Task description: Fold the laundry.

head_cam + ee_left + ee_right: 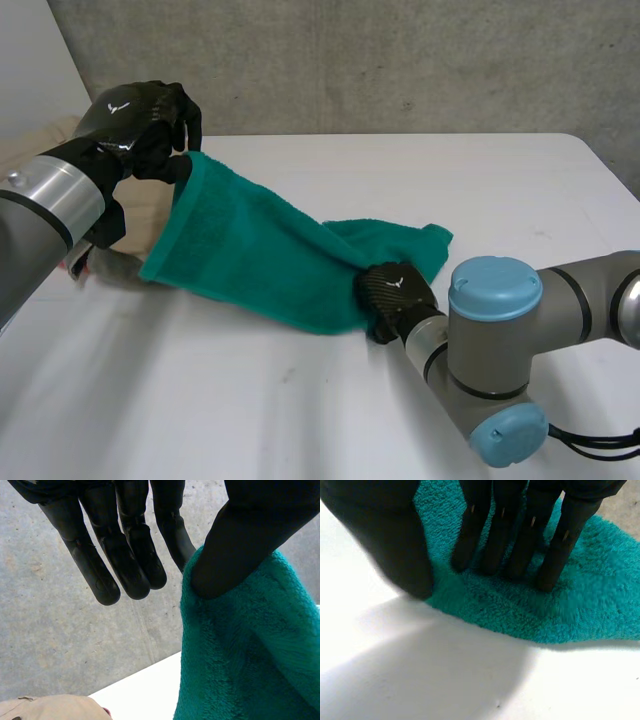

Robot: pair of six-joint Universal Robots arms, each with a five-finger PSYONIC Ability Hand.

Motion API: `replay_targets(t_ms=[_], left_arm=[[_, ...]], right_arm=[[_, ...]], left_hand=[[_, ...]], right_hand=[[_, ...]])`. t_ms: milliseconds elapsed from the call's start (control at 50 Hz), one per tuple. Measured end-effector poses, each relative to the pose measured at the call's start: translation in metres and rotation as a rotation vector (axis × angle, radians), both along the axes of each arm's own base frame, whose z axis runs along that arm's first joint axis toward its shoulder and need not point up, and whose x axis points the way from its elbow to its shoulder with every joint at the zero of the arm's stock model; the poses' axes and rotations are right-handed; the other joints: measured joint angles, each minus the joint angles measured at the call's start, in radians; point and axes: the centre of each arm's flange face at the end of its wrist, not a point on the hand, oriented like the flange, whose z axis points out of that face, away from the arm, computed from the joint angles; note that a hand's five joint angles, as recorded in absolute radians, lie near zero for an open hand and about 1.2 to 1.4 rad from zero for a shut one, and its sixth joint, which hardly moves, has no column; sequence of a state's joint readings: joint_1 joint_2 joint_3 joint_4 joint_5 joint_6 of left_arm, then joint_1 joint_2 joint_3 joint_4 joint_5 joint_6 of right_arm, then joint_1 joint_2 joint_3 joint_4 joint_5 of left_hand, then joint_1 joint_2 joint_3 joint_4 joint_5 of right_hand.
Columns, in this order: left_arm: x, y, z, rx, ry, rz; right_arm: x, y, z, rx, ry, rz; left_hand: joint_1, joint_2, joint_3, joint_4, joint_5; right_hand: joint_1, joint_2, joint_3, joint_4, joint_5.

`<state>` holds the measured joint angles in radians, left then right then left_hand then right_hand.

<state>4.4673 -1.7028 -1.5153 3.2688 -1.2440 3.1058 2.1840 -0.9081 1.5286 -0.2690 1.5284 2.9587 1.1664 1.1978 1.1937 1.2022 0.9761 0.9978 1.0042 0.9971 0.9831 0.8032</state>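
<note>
Table (pixel 300 420), white and flat-topped, set before a grey concrete wall (pixel 350 60), bearing a teal terry-cloth towel (pixel 260 250). The towel stretches slantwise from the far-left part of the table down toward the middle; its left end is lifted clear of the surface, its right end lies crumpled on the table.

The left arm (pixel 50 210), grey-jointed, ends in the black left hand (pixel 140 120), raised above the table at the towel's upper left corner. In the left wrist view the thumb (pixel 235 545) pinches the towel's edge against the nearest finger, while the other fingers (pixel 125 555) extend straight and free.

The right arm (pixel 500 330), with light-blue caps, ends in the black right hand (pixel 395 290), placed on the towel's near edge toward its right end. Its straight fingers (pixel 505 540) press down into the cloth, holding nothing, its thumb at the towel's border.

A beige garment (pixel 145 215) lies behind the raised end.
</note>
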Motion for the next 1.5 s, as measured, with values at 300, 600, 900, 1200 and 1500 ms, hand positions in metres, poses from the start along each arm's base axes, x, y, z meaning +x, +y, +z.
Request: replay_targets(t_ms=[300,600,900,1200,1500], left_arm=[[0.004,0.006,-0.003,0.068,0.014,0.008],[-0.009,0.039,-0.031,0.34,0.03,-0.043],[-0.013,-0.028,-0.134,0.465,-0.052,0.18],[-0.005,-0.02,-0.095,0.489,-0.088,0.165],[-0.048,0.082,-0.109,0.272,-0.461,-0.145]], right_arm=[[-0.039,-0.032,0.102,-0.14,-0.028,-0.086],[-0.088,-0.052,0.226,-0.341,0.173,-0.024],[-0.026,-0.084,0.09,-0.382,0.321,0.146],[-0.041,-0.087,0.125,-0.405,0.029,-0.045],[-0.152,-0.043,0.125,0.101,0.14,-0.388]], left_hand=[[0.0,0.0,0.0,0.0,0.0],[0.0,0.002,0.0,0.0,0.0],[-0.004,-0.013,-0.013,-0.013,-0.001],[-0.97,-0.988,-0.981,-0.998,-0.921],[-0.873,-0.907,-0.909,-0.914,-0.858]], right_hand=[[0.128,0.173,0.19,0.213,0.181],[0.128,0.174,0.191,0.213,0.187],[0.128,0.174,0.19,0.214,0.187],[-0.775,-0.795,-0.788,-0.775,-0.755],[-0.775,-0.795,-0.788,-0.775,-0.755]])
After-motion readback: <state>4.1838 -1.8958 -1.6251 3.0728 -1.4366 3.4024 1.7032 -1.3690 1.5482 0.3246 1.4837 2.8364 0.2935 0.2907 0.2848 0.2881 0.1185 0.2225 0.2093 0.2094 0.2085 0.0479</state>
